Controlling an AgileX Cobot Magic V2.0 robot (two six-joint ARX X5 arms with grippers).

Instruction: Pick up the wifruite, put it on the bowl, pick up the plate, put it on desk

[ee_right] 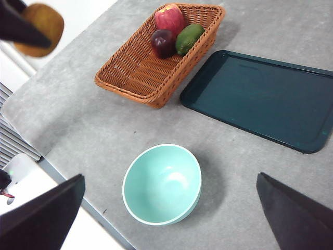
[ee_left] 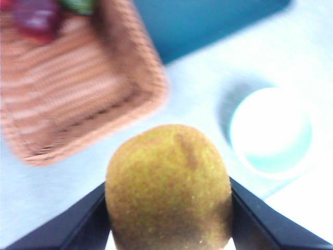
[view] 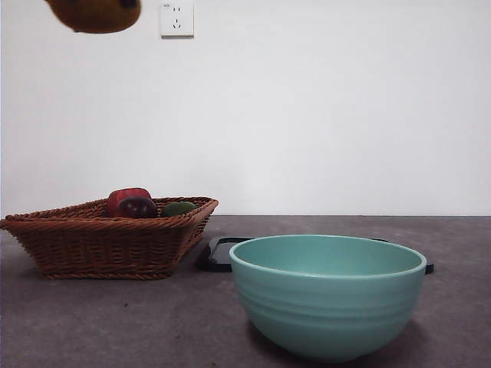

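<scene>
The wifruite (ee_left: pixel 169 187), brownish yellow and dull-skinned, hangs high above the bench (ee_right: pixel 104 130), clamped between the two black jaws of the left gripper (ee_left: pixel 169 208), which press on its two sides. In the front view it shows only at the top corner (view: pixel 96 14), well above the wicker basket (view: pixel 100 241). The mint-green bowl (ee_right: pixel 162 185) stands empty near the bench's front edge, apart from the basket, which holds a red apple (ee_right: pixel 169 18), a dark purple-red fruit (ee_right: pixel 163 41) and a green fruit (ee_right: pixel 188 37). A dark teal tray (ee_right: pixel 260 99) lies flat just beside the basket, behind the bowl. The right gripper (ee_right: pixel 171 219) hovers off to the side of the bowl with its jaws spread wide, holding nothing.
</scene>
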